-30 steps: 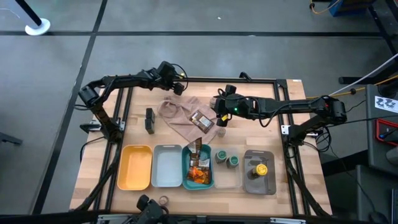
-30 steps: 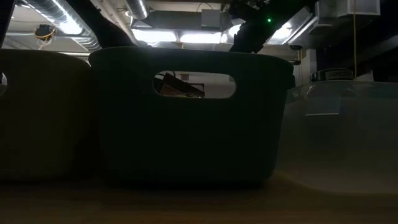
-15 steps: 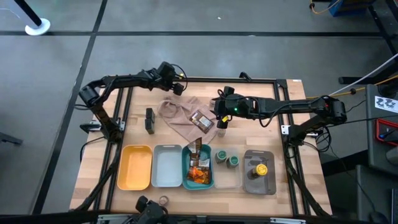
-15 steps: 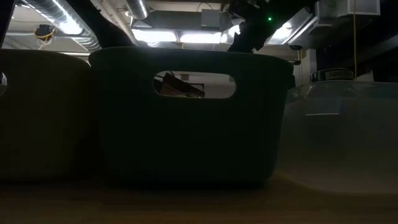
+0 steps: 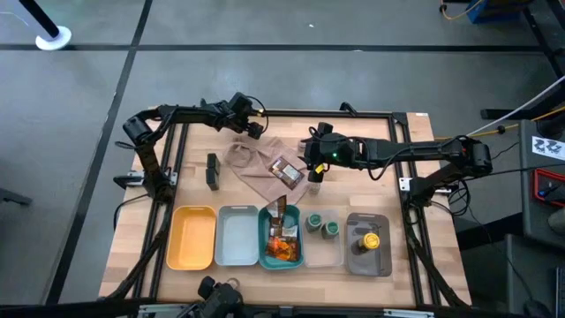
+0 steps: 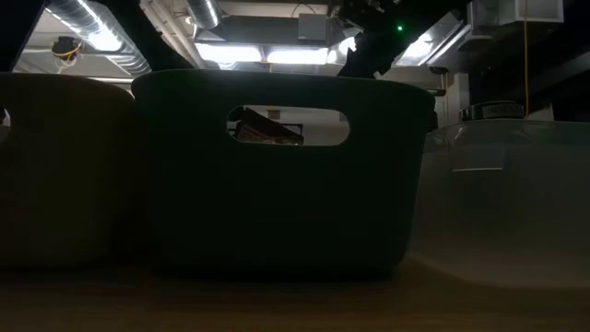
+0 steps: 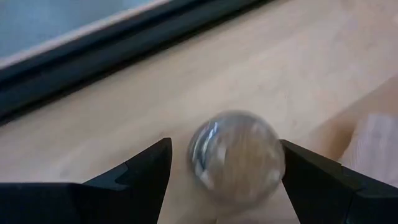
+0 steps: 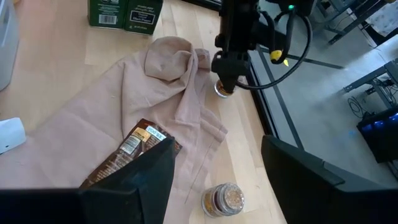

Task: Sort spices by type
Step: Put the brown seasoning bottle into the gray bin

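The left tool (image 5: pixel 253 129) is reached down at the far edge of the wooden surface (image 5: pixel 399 193), its fingers spread around a small round glass jar (image 7: pixel 237 155) just beside the beige-pink cloth (image 5: pixel 256 168), seemingly not yet clamped. Since the earlier frame the left arm's elbow has been shifted. The right tool (image 5: pixel 315 173) is held open above a second small jar (image 8: pixel 223 198).

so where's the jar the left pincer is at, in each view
High view: hidden under the left pincer at the cloth's far corner.
Low view: not in it; trays block the table.
Left wrist view: the jar sits centre, between the open fingers.
Right wrist view: only its tan lid shows below the left pincer, at the cloth's edge.
Shared landmark: the beige-pink cloth.
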{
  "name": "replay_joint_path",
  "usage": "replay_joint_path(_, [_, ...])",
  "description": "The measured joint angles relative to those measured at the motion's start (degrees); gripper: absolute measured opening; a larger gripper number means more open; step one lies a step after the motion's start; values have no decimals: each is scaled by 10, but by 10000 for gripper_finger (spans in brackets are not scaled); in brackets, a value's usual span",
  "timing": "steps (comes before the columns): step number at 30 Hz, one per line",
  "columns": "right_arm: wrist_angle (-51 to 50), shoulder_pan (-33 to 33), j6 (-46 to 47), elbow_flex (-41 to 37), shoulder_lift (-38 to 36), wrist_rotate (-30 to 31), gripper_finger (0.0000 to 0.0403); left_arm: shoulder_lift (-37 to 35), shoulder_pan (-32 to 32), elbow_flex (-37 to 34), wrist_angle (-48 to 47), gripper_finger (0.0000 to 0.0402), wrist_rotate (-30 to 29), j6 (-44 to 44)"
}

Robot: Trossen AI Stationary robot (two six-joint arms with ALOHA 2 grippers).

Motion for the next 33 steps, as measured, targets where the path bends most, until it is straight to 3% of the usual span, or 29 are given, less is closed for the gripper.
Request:
replay_joint_path(6, [0,0,0,0,0,0,237,10,0,0,15,257,3,0])
replay_joint_path(13, [-5,0,0,0,0,1,237,8,1,0,14,176,5,-11])
replay_joint_path(18, [-20,0,0,0,0,5,237,-7,1,0,11,174,30,-16])
replay_joint_path(27, [-36,0,17,0,0,6,237,-104,-1,0,-8,174,147,-8])
replay_joint_path(33, [-49,0,18,0,0,6,237,-210,-41,1,-104,174,211,18])
